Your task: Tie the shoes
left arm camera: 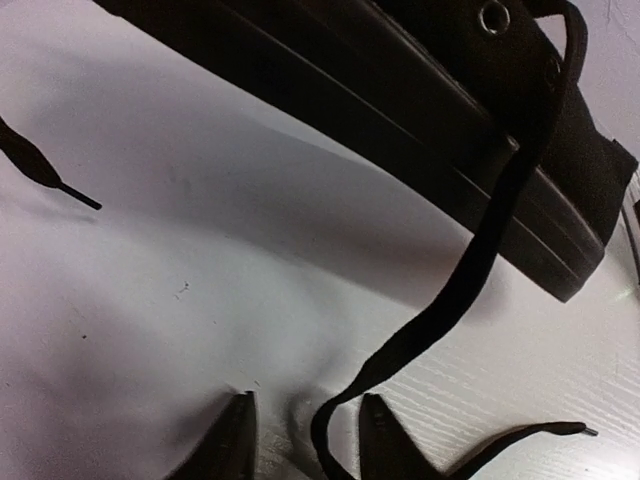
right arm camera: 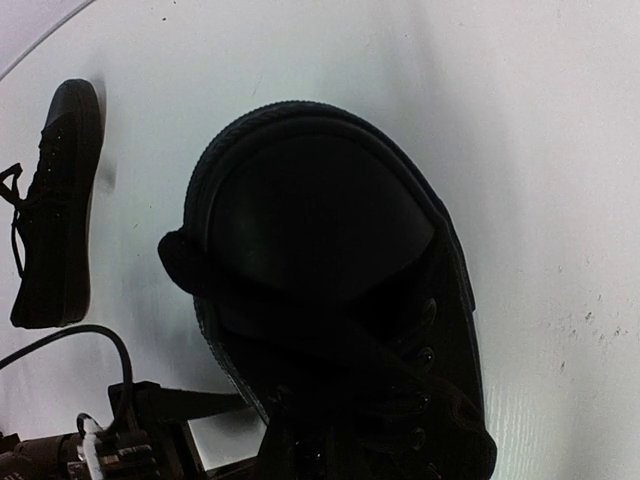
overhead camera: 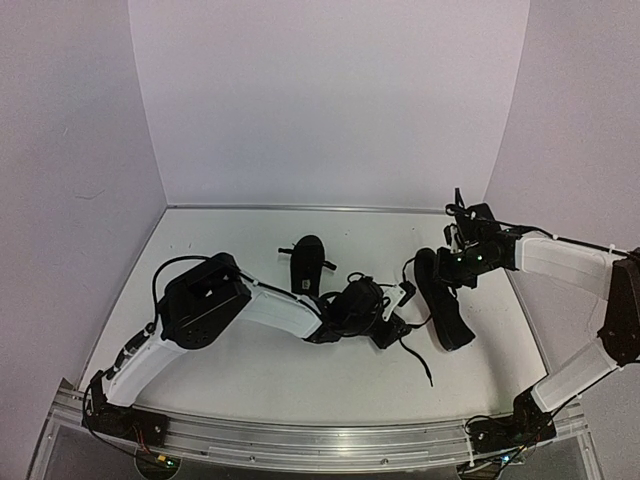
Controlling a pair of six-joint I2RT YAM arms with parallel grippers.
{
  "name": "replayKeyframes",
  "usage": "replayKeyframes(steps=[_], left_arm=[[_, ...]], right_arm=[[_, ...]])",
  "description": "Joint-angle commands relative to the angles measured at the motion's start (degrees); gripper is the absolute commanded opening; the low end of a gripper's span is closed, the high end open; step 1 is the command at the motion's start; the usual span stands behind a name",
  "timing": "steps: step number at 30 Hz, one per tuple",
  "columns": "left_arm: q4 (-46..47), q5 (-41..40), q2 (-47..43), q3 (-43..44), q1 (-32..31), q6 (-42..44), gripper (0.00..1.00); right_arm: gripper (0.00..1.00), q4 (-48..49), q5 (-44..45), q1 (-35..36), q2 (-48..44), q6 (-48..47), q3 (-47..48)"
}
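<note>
**While a lace trails loose: shoes and grippers**

Where the right shoe (overhead camera: 447, 312) rests on the table (overhead camera: 250, 370) between the arms, we list its lace (left arm camera: 480, 250) running down between the left gripper's (left arm camera: 308, 405) fingers, jaws narrowly parted, not pinching it. Right gripper (overhead camera: 455, 265), at that shoe's far end: closed; what it holds we cannot tell. Left shoe (overhead camera: 306, 262): well apart, farther back.

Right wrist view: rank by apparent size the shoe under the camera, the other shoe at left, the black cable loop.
1. shoe under the camera, inflated by nearness.
2. other shoe, farther off, so true sizes may match.
3. cable loop, thin, smallest.
</note>
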Motion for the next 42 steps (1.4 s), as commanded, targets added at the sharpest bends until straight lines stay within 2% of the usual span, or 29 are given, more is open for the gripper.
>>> replayKeyframes(steps=[1, 4, 8, 16, 23, 27, 31, 36, 38, 41, 42], left_arm=[[-9.9, 1.3, -5.1, -4.6, -0.5, 0.9, 0.02], [-6.6, 1.4, -17.6, -17.0, 0.4, -2.0, 0.0], [-8.7, 4.4, -29.5, -28.6, 2.8, -5.1, 0.0], [-16.6, 2.8, -43.5, -41.2, 4.7, -8.4, 0.0], [-21.2, -0.2, -51.9, -48.8, 5.9, -11.8, 0.0], [-23.9, -2.0, -53.6, -50.6, 7.5, -11.9, 0.0], [-25.2, -1.3, -52.8, -51.0, 9.6, -11.4, 0.0], [-28.4, 1.0, -50.0, -49.6, 10.4, -6.5, 0.01], [-27.1, 3.3, -51.0, -50.4, 11.1, -5.4, 0.17], [-24.2, 4.8, -53.4, -51.0, 12.5, -3.7, 0.45], [-22.8, 4.9, -54.1, -51.1, 13.2, -3.3, 0.49]], right_arm=[[0.0, 5.4, -2.7, 1.0, -2.8, 3.1, 0.1], [0.0, 7.2, -2.8, 3.0, -2.9, 6.6, -0.8], [0.0, 10.2, -0.6, 8.1, -2.1, 13.2, -1.2], [0.0, 13.5, 5.3, 21.9, 4.7, 26.4, 1.2], [0.01, 16.2, 8.4, 29.9, 9.2, 35.8, 1.8], [0.08, 17.3, 7.7, 31.4, 11.1, 37.0, 2.9], [0.21, 17.5, 6.9, 31.4, 11.8, 34.1, 4.4], [0.39, 17.0, 6.0, 30.7, 10.1, 29.1, 4.8], [0.55, 16.9, 4.1, 29.9, 8.9, 25.3, 4.2], [0.69, 15.6, 2.6, 28.6, 6.5, 20.6, 1.6], [0.73, 15.3, 1.9, 28.3, 5.4, 19.9, 0.1]])
